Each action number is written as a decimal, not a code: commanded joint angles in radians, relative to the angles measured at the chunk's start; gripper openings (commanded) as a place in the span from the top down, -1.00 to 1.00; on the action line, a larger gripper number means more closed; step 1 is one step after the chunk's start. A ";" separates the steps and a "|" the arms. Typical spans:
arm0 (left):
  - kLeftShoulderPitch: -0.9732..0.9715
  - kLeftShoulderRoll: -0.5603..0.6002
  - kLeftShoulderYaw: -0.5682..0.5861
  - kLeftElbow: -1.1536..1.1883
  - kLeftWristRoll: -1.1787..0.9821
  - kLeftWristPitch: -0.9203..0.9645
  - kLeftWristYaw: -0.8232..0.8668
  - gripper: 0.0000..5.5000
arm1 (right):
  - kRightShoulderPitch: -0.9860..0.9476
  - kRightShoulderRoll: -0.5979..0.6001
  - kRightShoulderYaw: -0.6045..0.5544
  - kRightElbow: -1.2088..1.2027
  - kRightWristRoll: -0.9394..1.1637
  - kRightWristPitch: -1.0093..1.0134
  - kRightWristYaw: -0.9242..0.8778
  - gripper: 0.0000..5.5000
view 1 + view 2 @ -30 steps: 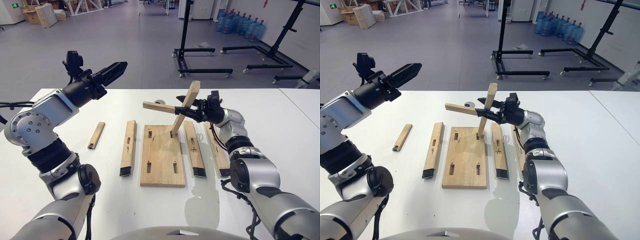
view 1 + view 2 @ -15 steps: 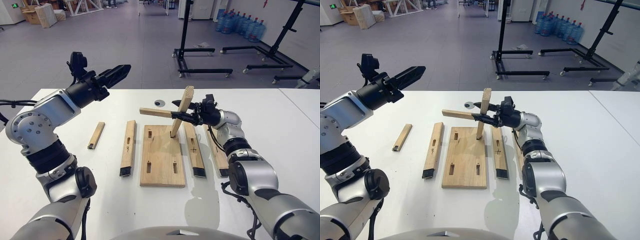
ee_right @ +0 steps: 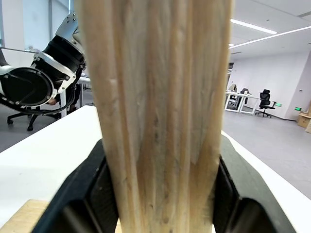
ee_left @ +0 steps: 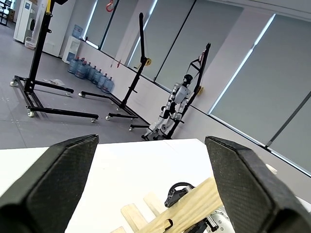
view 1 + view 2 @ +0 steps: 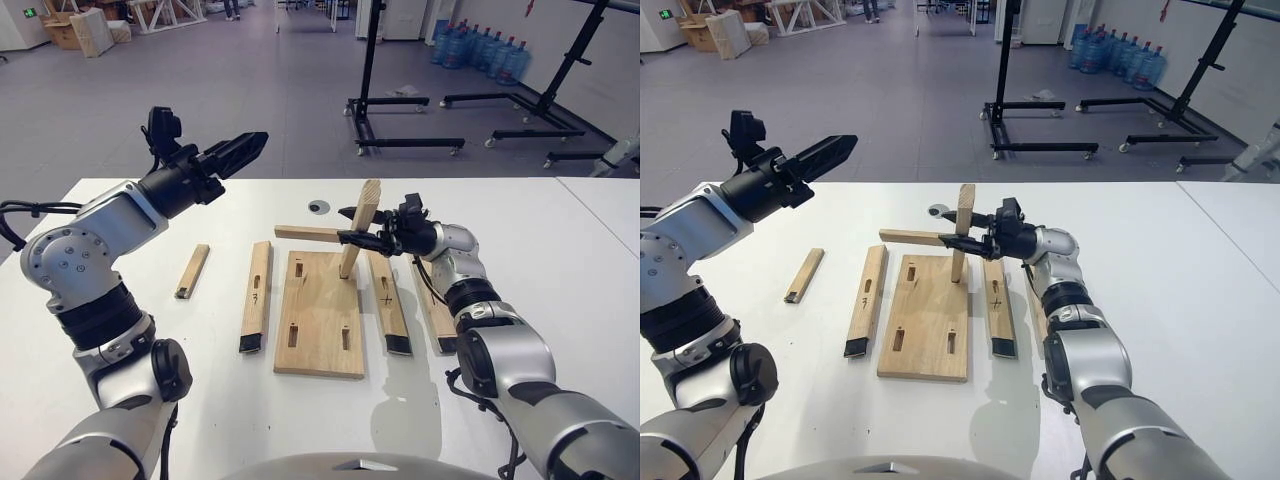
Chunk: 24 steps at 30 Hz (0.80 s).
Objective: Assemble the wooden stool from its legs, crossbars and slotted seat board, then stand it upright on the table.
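Right jaws clamp the leg (image 5: 367, 205); keep it plumb at the board's (image 5: 310, 340) slot, then press. Left jaws gape empty.

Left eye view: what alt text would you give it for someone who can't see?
The right gripper holds a wooden leg, with a crossbar joined to it, nearly upright at a corner slot of the seat board lying flat on a white table. The left gripper hangs open above the table.

Nothing legible. Green sign (image 5: 30, 11) at far 11 o'clock too small to read; dark marks on left leg (image 5: 257, 296) and right leg (image 5: 386, 296), no letters.
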State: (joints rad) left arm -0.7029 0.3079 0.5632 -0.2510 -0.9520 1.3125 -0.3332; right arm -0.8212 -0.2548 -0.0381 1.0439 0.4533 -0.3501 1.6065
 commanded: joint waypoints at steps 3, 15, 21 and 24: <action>0.022 0.018 -0.018 0.004 -0.034 -0.020 0.034 -0.46 | 0.042 -0.004 0.031 0.092 -0.081 0.114 -0.041 0.25; 0.044 0.033 -0.040 0.024 -0.074 -0.061 0.071 -0.46 | 0.038 -0.013 0.045 0.172 -0.149 0.318 -0.247 0.25; 0.050 0.040 -0.042 0.029 -0.081 -0.073 0.083 -0.46 | 0.050 -0.010 0.134 0.156 -0.239 0.232 -0.334 0.25; 0.053 0.039 -0.042 0.028 -0.081 -0.076 0.085 -0.46 | 0.036 -0.017 0.152 0.148 -0.239 0.266 -0.335 0.25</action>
State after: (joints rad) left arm -0.6689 0.3307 0.5274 -0.2294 -1.0176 1.2592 -0.2627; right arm -0.8858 -0.2656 0.0124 1.1315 0.4025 -0.1194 1.3407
